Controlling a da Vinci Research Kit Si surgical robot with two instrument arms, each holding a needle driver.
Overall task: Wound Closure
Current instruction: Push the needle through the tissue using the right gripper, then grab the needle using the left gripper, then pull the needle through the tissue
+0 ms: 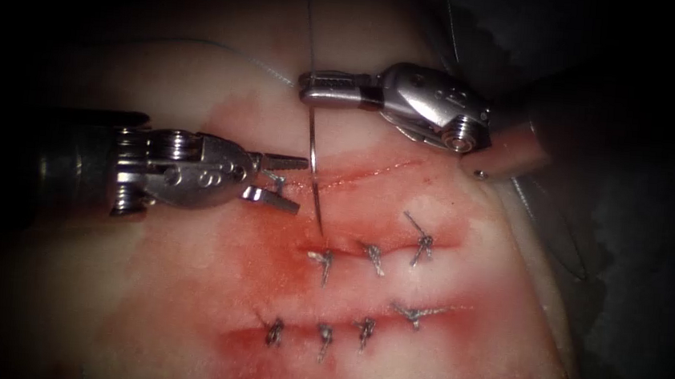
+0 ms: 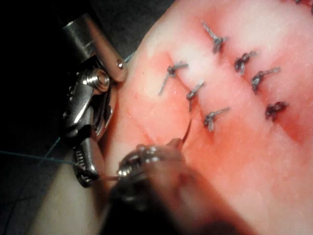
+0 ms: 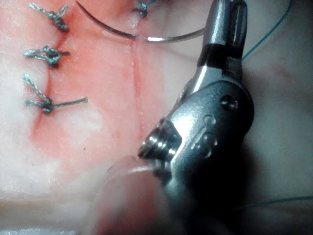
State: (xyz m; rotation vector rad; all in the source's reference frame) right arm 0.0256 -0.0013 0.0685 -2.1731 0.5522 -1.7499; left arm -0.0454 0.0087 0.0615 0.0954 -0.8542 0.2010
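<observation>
Nearest me, two stitched cuts (image 1: 342,330) cross the red-stained tissue (image 1: 181,338). Above them my needle (image 1: 314,172) hangs over the open cut (image 1: 371,172), its point just at the tissue by a knot (image 1: 322,259); I cannot tell whether it has entered. My left tool (image 1: 278,181) gapes, holding nothing. Farther back my right tool (image 1: 313,87) clamps the needle's tail end, thread (image 1: 259,61) trailing away.

My left tool (image 1: 278,183) is bright steel on a dark, matte shaft (image 1: 66,164), with stacked round pulleys and small rivets at its wrist and short ridged jaws. My right tool (image 1: 321,88) is the same polished steel, with a rounded housing, tiny screws and a ringed disc (image 1: 460,143).
</observation>
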